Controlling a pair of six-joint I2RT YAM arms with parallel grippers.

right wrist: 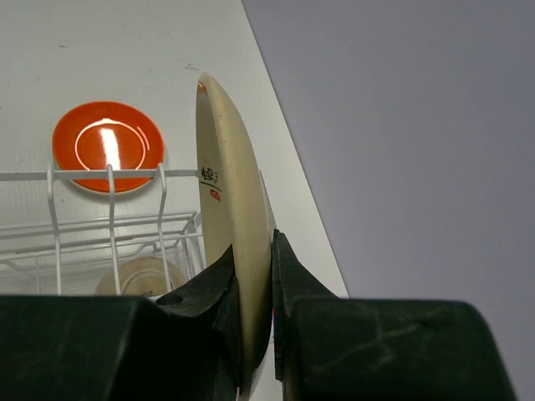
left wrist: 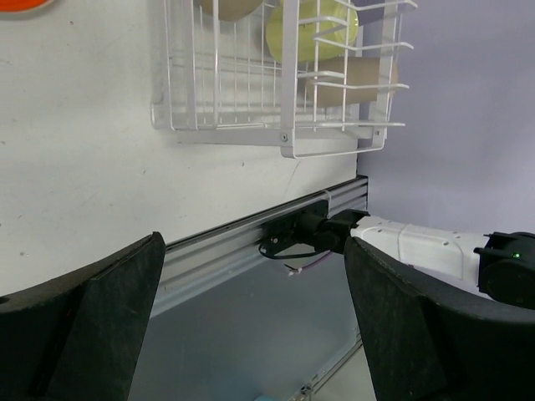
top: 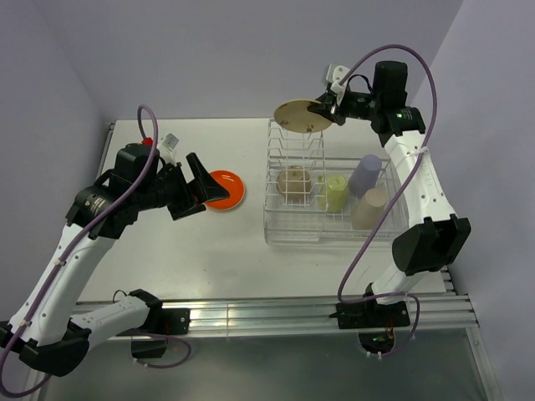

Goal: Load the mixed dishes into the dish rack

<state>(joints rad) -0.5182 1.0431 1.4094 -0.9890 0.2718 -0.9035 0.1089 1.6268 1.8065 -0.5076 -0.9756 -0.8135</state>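
Note:
My right gripper [top: 323, 109] is shut on the rim of the cream-yellow saucer [top: 298, 116], held on edge above the far plate slots of the wire dish rack [top: 380, 230]. In the right wrist view the saucer [right wrist: 226, 192] stands upright between the fingers [right wrist: 288, 276]. The rack holds the off-white bowl [top: 294, 179], the yellow-green cup [top: 337, 191], the lavender cup [top: 364, 174] and the tan cup [top: 369, 208]. The orange plate [top: 230, 190] lies on the table left of the rack. My left gripper [top: 203, 185] is open and empty beside the plate.
The white table [top: 167, 251] ends at an aluminium rail [top: 276, 313] at the near edge. Grey walls close in at the back and right. In the left wrist view the rack's near corner [left wrist: 288, 138] and the right arm's base [left wrist: 435, 251] show.

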